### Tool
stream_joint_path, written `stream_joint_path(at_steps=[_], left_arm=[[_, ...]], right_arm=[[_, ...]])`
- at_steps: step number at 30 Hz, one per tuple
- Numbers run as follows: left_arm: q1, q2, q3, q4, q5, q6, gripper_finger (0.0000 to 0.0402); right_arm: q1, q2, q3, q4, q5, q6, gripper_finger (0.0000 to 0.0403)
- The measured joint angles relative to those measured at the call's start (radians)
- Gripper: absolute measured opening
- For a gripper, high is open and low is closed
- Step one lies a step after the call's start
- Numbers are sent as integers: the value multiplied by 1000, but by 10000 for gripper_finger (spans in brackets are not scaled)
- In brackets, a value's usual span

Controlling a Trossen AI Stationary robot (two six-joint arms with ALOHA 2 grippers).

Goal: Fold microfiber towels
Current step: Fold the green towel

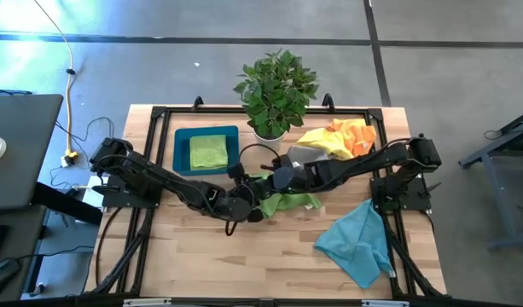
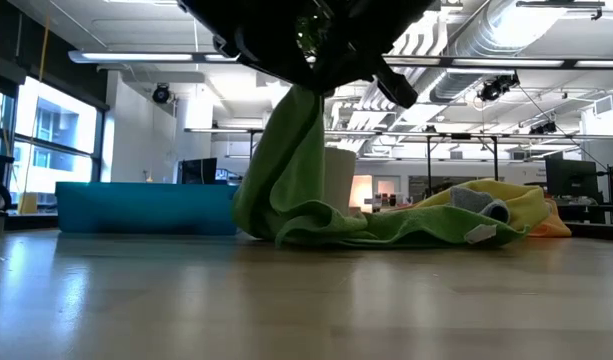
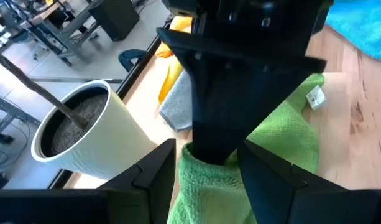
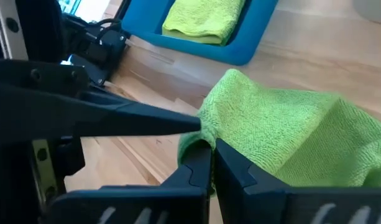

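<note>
Nearest the front edge of the wooden table (image 1: 244,264), toward the right arm's side, a teal-blue towel (image 1: 357,241) lies spread flat and crumpled at its edges, well apart from both grippers.

At the middle of the table the two grippers meet over a lime green towel (image 1: 288,201). The left gripper (image 3: 209,163) has its fingers (image 3: 154,169) set apart on either side of a bunched fold of that green cloth, and the right arm's closed tip comes down between them from above, so the left fingers stand around both cloth and tip (whether they actually press on the fabric cannot be told). The right gripper (image 4: 212,157) is clamped tight on an edge of the same towel, its two fingers closed together with the green pile pinched between them. In the low view the cloth hangs from the dark grippers as a raised peak (image 2: 291,150), while the rest trails along the tabletop toward the right arm's side, a small white label showing on it.

Farther back, the blue tray (image 1: 183,152) sits on the left arm's side with a folded lime green towel (image 1: 208,151) inside it. Behind the grippers, a heap of towels rests on the table: a grey one (image 1: 305,154) at the near end, a yellow one (image 1: 322,140) over it, an orange one (image 1: 357,135) at the far end. At the back edge stands a potted plant (image 1: 275,85) in a white pot.
</note>
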State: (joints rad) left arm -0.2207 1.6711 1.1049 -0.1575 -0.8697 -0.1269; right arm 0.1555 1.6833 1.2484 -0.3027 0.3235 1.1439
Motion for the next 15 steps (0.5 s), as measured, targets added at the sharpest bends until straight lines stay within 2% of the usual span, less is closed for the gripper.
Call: stream_joint_path(at_steps=[15], left_arm=[[-9,1,0,-147,-53,-64,161]], right_arm=[[21,0,0,-29,6,-8,0]])
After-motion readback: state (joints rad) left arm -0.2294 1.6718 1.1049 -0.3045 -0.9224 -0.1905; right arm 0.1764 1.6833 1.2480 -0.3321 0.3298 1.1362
